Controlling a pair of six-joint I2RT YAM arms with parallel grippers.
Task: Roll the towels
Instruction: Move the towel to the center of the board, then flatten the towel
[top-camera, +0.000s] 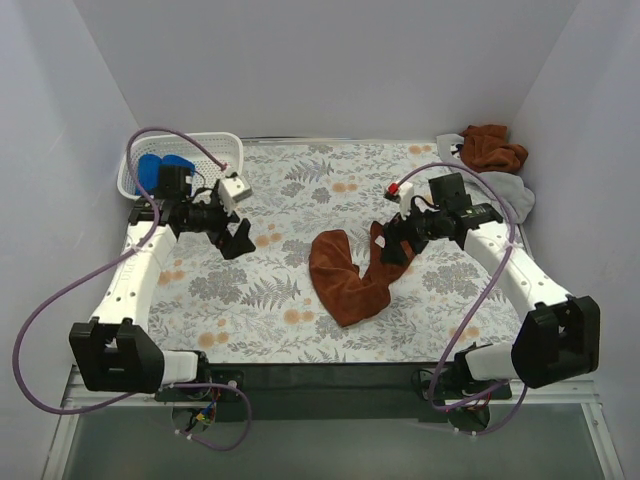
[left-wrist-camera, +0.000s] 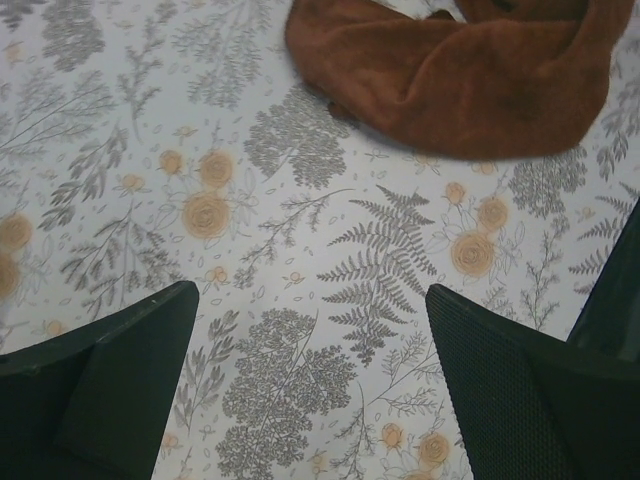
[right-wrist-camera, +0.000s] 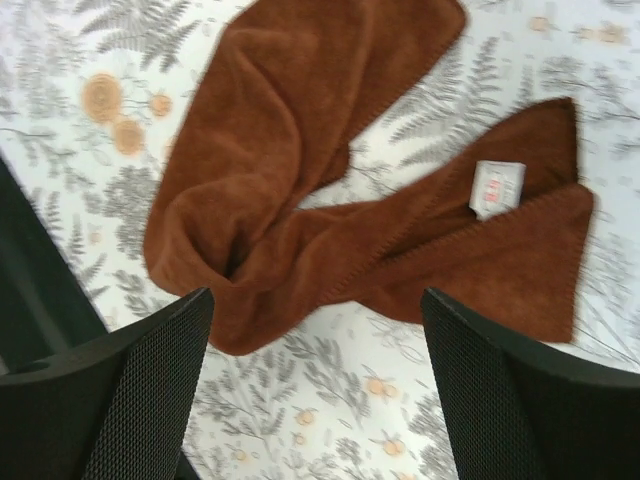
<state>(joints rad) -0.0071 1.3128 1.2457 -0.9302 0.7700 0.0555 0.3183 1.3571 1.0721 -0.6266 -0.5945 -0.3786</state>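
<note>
A rust-brown towel (top-camera: 345, 278) lies crumpled in a bent strip at the middle of the floral table; it also shows in the left wrist view (left-wrist-camera: 470, 75) and the right wrist view (right-wrist-camera: 300, 170), with a white label (right-wrist-camera: 497, 187). My right gripper (top-camera: 393, 248) is open and empty well above the towel's right end (right-wrist-camera: 315, 330). My left gripper (top-camera: 237, 240) is open and empty over bare cloth left of the towel (left-wrist-camera: 310, 300). A blue towel (top-camera: 158, 170) sits in the white basket (top-camera: 215, 141). A second rust-brown towel (top-camera: 492, 146) lies on a light grey one (top-camera: 513, 192) at the far right.
The white perforated basket stands at the back left corner. White walls close in the table on three sides. Purple cables (top-camera: 175, 135) loop off both arms. A dark strip (top-camera: 330, 375) runs along the table's near edge.
</note>
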